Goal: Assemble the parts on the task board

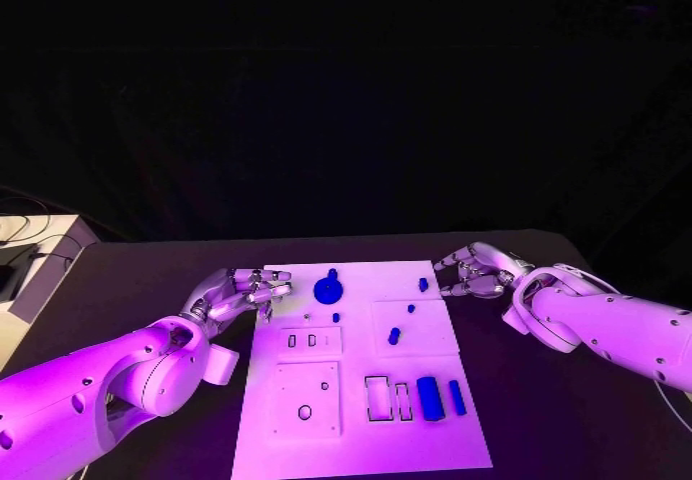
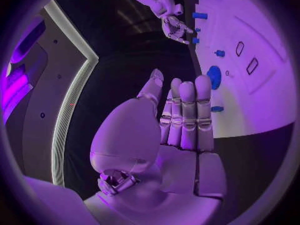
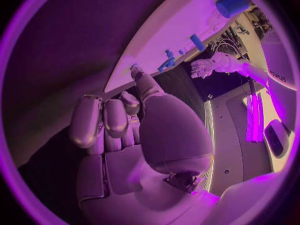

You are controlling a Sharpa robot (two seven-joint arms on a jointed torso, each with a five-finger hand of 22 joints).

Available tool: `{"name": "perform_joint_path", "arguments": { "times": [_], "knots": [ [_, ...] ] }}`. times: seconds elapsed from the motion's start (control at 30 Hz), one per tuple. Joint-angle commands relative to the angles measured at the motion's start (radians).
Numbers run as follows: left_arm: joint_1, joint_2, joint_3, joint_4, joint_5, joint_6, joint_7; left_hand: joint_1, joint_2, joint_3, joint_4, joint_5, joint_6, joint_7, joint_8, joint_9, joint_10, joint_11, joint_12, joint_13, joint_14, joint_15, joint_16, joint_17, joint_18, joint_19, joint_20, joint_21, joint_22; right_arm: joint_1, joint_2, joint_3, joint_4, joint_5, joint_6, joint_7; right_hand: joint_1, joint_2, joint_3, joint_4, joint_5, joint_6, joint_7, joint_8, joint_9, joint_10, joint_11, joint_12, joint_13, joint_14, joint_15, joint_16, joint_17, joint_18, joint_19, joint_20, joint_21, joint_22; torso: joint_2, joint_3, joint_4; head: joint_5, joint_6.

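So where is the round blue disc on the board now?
In the head view the round blue disc lies on the far part of the task board, towards its left side, just right of the left hand.

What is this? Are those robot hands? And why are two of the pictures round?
Yes, it is a robot with two white arms, each ending in a silver hand. The square picture comes from a camera on its head, looking down at a black table. The round ones come from cameras on its wrists, just behind each hand. The left hand and the right hand sit at either side of a white task board. On it lie small blue parts, such as a round disc and a thick bar, which the robot should fit together. Both hands hold nothing; the right hand's fingers look partly curled.
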Motion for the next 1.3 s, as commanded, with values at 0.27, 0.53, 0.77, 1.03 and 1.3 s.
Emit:
{"name": "perform_joint_path", "arguments": {
  "times": [0.27, 0.53, 0.77, 1.03, 1.3],
  "knots": [
    [-0.002, -0.007, 0.001, 0.008, -0.019, 0.03, 0.01, 0.003, -0.001, 0.004, -0.004, 0.0, 0.0, -0.006, 0.005, 0.001, -0.014, 0.0, 0.023, 0.013, 0.002, -0.002, 0.029, 0.013, 0.021, -0.006, 0.003, 0.026, 0.018, -0.012, 0.025, 0.001, -0.022, -0.019, 0.032, -0.016, -0.002, -0.003, -0.003, 0.007, 0.008, 0.006, -0.002, 0.003, 0.001, 0.006, 0.003, 0.011, 0.005, 0.003, 0.001, 0.009, 0.004, 0.007, 0.007, 0.0, 0.012, 0.156, 0.01, 0.0004, 0.0073, 0.004, -0.002],
    [-0.002, -0.01, 0.001, 0.008, -0.02, 0.028, 0.008, 0.003, 0.001, 0.004, -0.003, 0.0, 0.0, -0.006, 0.005, 0.001, -0.016, 0.0, 0.024, 0.013, 0.001, -0.002, 0.033, 0.015, 0.022, -0.007, 0.003, 0.029, 0.021, -0.013, 0.043, 0.001, -0.023, -0.029, 0.03, -0.023, -0.01, 0.007, -0.005, 0.012, 0.01, 0.013, -0.003, 0.004, 0.001, 0.007, 0.003, 0.013, 0.006, 0.003, 0.001, 0.01, 0.005, 0.008, 0.007, 0.0, 0.013, 0.156, 0.01, 0.0015, 0.0053, 0.005, -0.009],
    [-0.002, -0.012, 0.001, 0.008, -0.021, 0.026, 0.004, 0.003, 0.003, 0.005, -0.002, 0.0, 0.0, -0.005, 0.005, 0.001, -0.016, 0.001, 0.024, 0.013, 0.001, -0.002, 0.034, 0.016, 0.022, -0.008, 0.003, 0.031, 0.022, -0.013, 0.051, 0.001, -0.023, -0.027, 0.038, -0.023, -0.014, 0.014, -0.003, 0.013, 0.012, 0.019, -0.005, 0.004, 0.001, 0.01, 0.002, 0.017, 0.009, 0.003, 0.0, 0.011, 0.006, 0.007, 0.007, -0.001, 0.015, 0.157, 0.009, 0.0007, 0.0062, 0.005, -0.01],
    [-0.002, -0.014, 0.001, 0.006, -0.021, 0.021, -0.001, 0.005, 0.005, 0.007, -0.003, 0.0, 0.001, -0.005, 0.005, 0.001, -0.016, 0.001, 0.024, 0.011, 0.001, -0.002, 0.034, 0.015, 0.022, -0.009, 0.003, 0.031, 0.022, -0.013, 0.053, 0.001, -0.018, -0.026, 0.054, -0.023, -0.016, 0.018, -0.002, 0.009, 0.01, 0.03, -0.008, 0.003, 0.0, 0.013, 0.0, 0.019, 0.011, 0.003, -0.003, 0.011, 0.005, 0.006, 0.006, -0.003, 0.016, 0.157, 0.009, 0.0015, 0.0046, 0.006, -0.01],
    [-0.002, -0.014, 0.001, 0.006, -0.021, 0.019, -0.003, 0.004, 0.007, 0.007, -0.003, 0.0, 0.002, -0.005, 0.005, 0.001, -0.017, 0.001, 0.023, 0.01, 0.0, -0.002, 0.034, 0.014, 0.022, -0.009, 0.003, 0.031, 0.022, -0.013, 0.056, 0.001, -0.021, -0.026, 0.054, -0.026, -0.021, 0.032, 0.003, 0.01, 0.001, 0.043, -0.011, 0.003, 0.001, 0.016, -0.002, 0.022, 0.014, 0.004, -0.005, 0.012, 0.007, 0.006, 0.006, -0.005, 0.018, 0.157, 0.009, 0.0019, 0.0057, 0.007, -0.008]
  ]
}}
